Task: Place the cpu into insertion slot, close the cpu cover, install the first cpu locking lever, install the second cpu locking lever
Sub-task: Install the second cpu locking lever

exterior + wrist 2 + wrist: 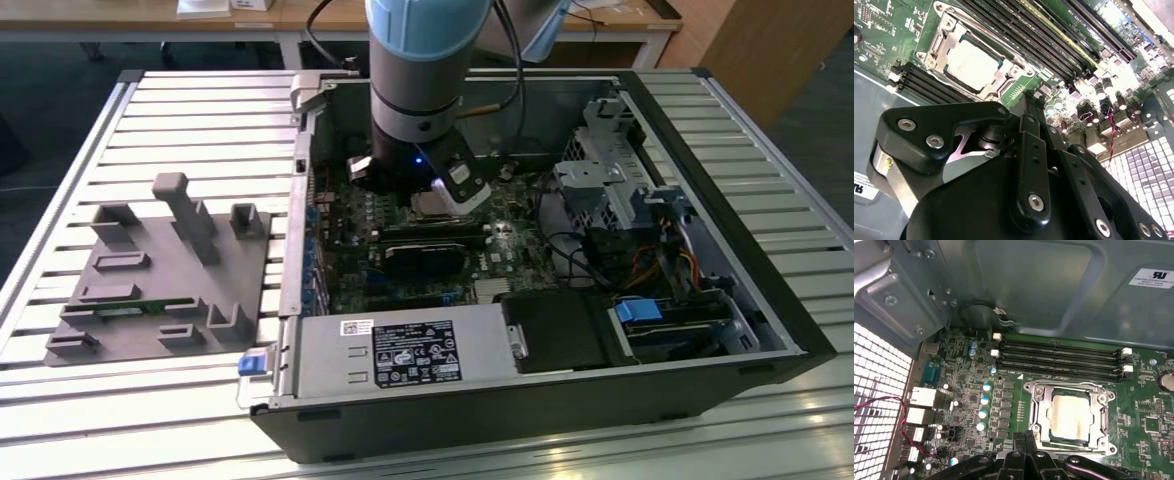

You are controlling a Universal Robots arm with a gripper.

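cpu [1070,416] under cpu cover [1104,401]; exterior view: arm hides it.

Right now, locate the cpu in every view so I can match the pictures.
Exterior view: the cpu sits on the motherboard inside the open case, just under the arm's wrist.
First wrist view: pale square inside the cpu cover.
Second wrist view: pale square in the same frame.
Shared landmark: long black memory slots.
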